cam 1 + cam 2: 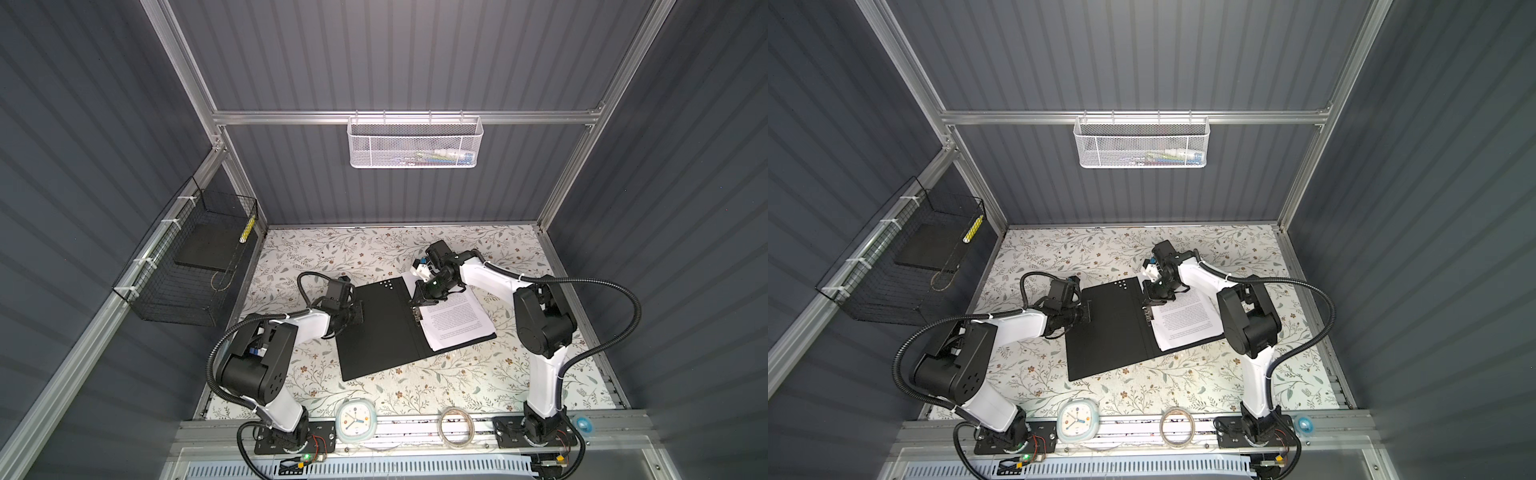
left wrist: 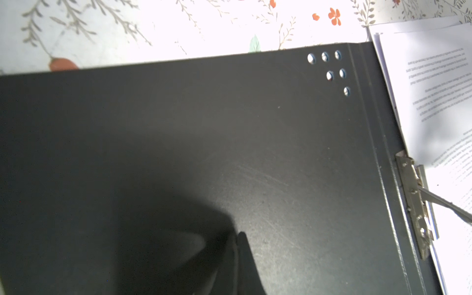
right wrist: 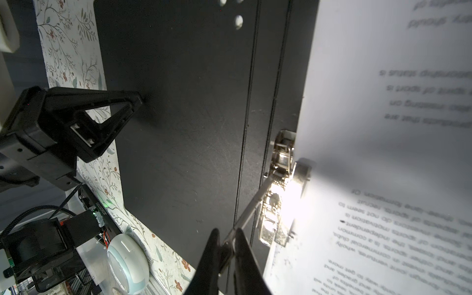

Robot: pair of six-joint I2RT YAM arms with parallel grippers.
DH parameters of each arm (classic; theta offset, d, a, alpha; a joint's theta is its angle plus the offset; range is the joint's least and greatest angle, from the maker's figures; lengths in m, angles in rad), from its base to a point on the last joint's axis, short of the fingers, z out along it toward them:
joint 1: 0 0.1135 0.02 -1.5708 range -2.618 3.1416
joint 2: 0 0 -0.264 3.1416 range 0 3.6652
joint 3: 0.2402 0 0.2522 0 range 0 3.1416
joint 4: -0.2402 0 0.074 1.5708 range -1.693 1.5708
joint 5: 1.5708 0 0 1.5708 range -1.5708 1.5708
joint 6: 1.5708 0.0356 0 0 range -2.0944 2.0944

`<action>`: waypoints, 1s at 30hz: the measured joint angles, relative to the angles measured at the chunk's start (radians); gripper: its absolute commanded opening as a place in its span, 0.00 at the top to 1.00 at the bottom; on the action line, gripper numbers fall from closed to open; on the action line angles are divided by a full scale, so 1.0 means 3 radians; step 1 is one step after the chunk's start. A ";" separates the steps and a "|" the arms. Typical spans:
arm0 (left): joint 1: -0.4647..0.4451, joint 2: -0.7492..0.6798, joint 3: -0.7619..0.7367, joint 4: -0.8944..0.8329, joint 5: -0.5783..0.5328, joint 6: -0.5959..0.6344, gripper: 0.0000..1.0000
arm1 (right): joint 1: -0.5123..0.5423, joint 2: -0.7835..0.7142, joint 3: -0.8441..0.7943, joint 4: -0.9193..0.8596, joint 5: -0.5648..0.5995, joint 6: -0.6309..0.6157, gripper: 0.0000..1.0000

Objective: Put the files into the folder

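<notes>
- As the floral table (image 1: 457, 374) is the largest item, I record it first: it carries the whole job, and the work sits near its middle in both top views.
- The folder (image 1: 382, 332) lies opened flat, black inner faces up, spine running away from my bases. The cover is not yet closed.
- The files (image 1: 455, 320) rest on the folder's right inner face, their long edge against the spine. The sheets are slightly fanned and not quite square to the cover.
- My left claw (image 3: 135, 101) is drawn together, its tips pressed down on the left inner face near its outer edge. I judge that it pins the folder in place.
- My right claw (image 3: 227, 237) is over the spine, closing on the clip lever.
- The metal clip (image 3: 278, 184) sits on the spine at the papers' edge. Its pressing plate appears to lie on the top sheet, though glare hides how firmly.
- The clip lever (image 3: 252, 204), a thin steel arm, stands raised at a slant from the clip to my right fingertips.
- Finding: loading appears done. Outstanding, in my judgement: settle the lever so the clip bites, release it, then fold the left cover over. Risk noted: the fanned sheets may clamp crooked.
</notes>
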 measured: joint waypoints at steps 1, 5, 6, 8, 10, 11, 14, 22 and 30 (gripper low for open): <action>0.0000 0.0000 0.0000 0.0003 -0.0008 0.0000 1.00 | 0.0001 0.0000 0.0000 0.0001 0.0006 -0.0008 0.87; 0.0001 0.0000 0.0000 0.0017 -0.0065 -0.0001 1.00 | 0.0004 0.0000 -0.0001 -0.0005 0.0039 -0.0043 0.87; 0.0001 0.0000 0.0000 0.0019 -0.0075 0.0000 1.00 | 0.0009 0.0000 -0.0001 -0.0008 0.0046 -0.0053 0.87; 0.0003 0.0000 0.0000 0.0022 -0.0090 -0.0001 1.00 | 0.0020 0.0000 -0.0009 -0.0011 0.0057 -0.0071 0.87; 0.0004 0.0000 0.0000 0.0023 -0.0106 -0.0001 1.00 | 0.0033 0.0000 -0.0018 -0.0022 0.0065 -0.0089 0.87; 0.0004 0.0000 0.0000 0.0023 -0.0114 -0.0001 1.00 | 0.0037 0.0000 -0.0023 -0.0022 0.0066 -0.0098 0.87; 0.0004 0.0003 0.0000 0.0027 -0.0126 -0.0001 1.00 | 0.0045 0.0000 -0.0032 -0.0025 0.0066 -0.0116 0.87; 0.0004 0.0013 0.0010 0.0027 -0.0141 -0.0001 1.00 | 0.0047 0.0000 -0.0033 -0.0032 0.0085 -0.0148 0.91; 0.0004 0.0071 0.0072 0.0023 -0.0195 -0.0014 1.00 | 0.0053 -0.0001 -0.0052 -0.0028 0.0097 -0.0174 0.96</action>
